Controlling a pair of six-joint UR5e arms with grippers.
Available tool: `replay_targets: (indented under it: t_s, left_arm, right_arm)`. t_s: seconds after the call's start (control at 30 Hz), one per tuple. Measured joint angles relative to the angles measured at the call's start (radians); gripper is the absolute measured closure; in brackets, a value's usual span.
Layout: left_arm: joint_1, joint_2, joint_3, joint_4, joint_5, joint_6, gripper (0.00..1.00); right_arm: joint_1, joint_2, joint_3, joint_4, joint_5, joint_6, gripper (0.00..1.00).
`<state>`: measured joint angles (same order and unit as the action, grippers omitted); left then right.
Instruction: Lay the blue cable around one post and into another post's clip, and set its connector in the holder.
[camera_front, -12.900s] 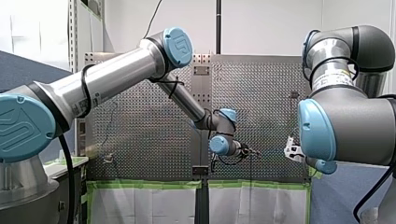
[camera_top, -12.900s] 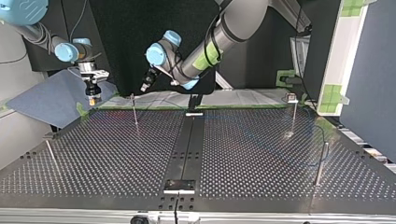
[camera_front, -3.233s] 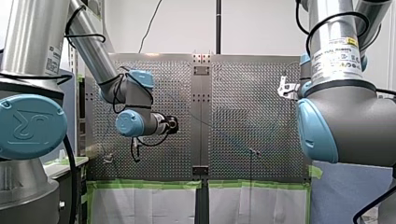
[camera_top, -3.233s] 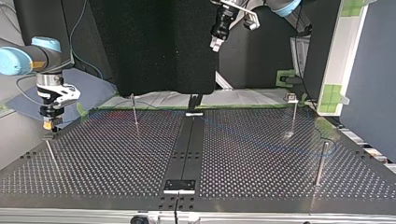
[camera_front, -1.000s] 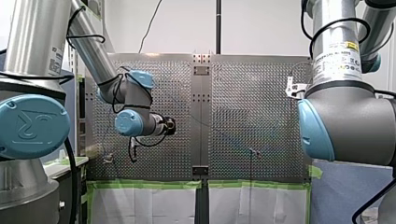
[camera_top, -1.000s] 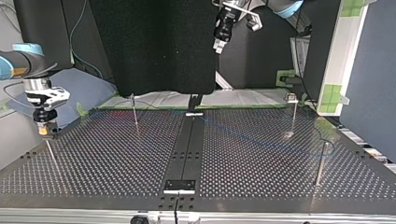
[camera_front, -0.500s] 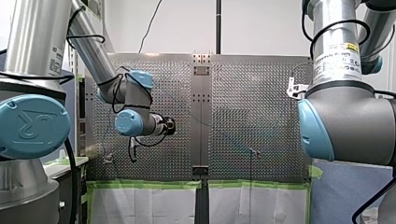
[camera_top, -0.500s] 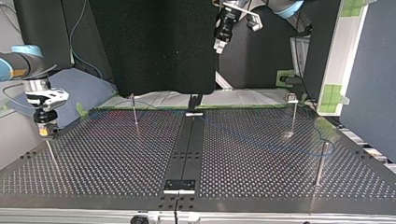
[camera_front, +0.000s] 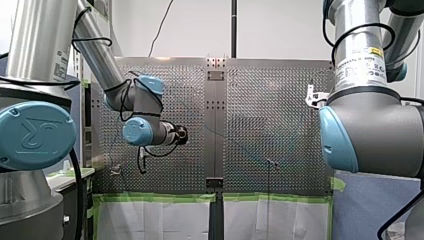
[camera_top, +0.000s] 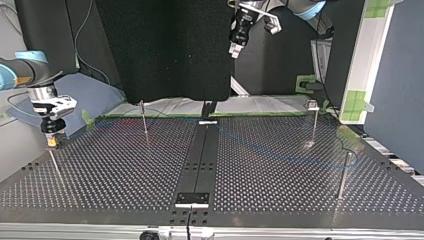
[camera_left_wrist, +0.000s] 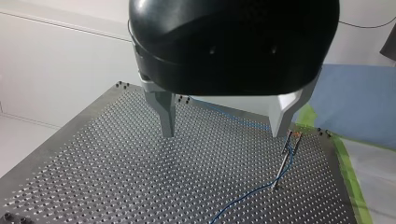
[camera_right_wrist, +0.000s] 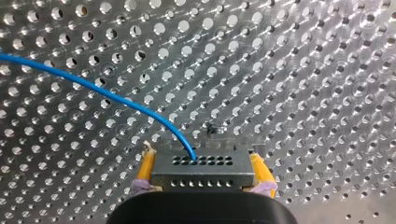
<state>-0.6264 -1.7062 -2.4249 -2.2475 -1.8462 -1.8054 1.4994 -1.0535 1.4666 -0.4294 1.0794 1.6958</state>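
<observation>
While the right wrist view faces the upright perforated board (camera_right_wrist: 327, 70), my right pincer (camera_right_wrist: 202, 159) is clenched on the connector (camera_right_wrist: 203, 175). This is a small grey block with rows of holes, and the yellow pads (camera_right_wrist: 145, 167) press on its two short ends. The blue cable (camera_right_wrist: 93, 88) leaves the block's face and curves away over the holes. I'd judge the block rigid and light, and those ends the right place to hold it. The cable looks thin and limp, so it should trail and sag rather than push, and a hard tug could pull it off a post.

From the top view, my right arm (camera_top: 22, 75) comes in at the view's left with its wrist turned straight at the board. The pincer is poised just off the head of a leaning post (camera_top: 54, 162) at the board's edge; what sits on that head I cannot make out. The cable shows as a faint line crossing toward the post (camera_top: 344, 175) at the view's right. My left pincer (camera_top: 234, 49) is held back, well clear of everything.

The left wrist view shows its metal fingers (camera_left_wrist: 164, 116) spread wide, holding nothing. Below them the cable runs up to a slim post (camera_left_wrist: 284, 158).

Across the front view, my left arm (camera_front: 100, 65) is bent with its elbow raised, and my right arm's bulk hides most of its pincer.
</observation>
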Motion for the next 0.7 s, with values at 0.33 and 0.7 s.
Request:
replay_targets:
  t_s: [0.33, 0.7]
  left_arm:
    - [0.001, 0.0, 0.0, 0.0, 0.0, 0.002, 0.0]
    - [0.002, 0.0, 0.0, 0.0, 0.0, 0.001, 0.0]
  right_arm:
    - [0.0, 0.0, -0.02, 0.01, -0.011, 0.002, 1.0]
    - [-0.006, 0.001, -0.024, 0.001, -0.016, 0.021, 1.0]
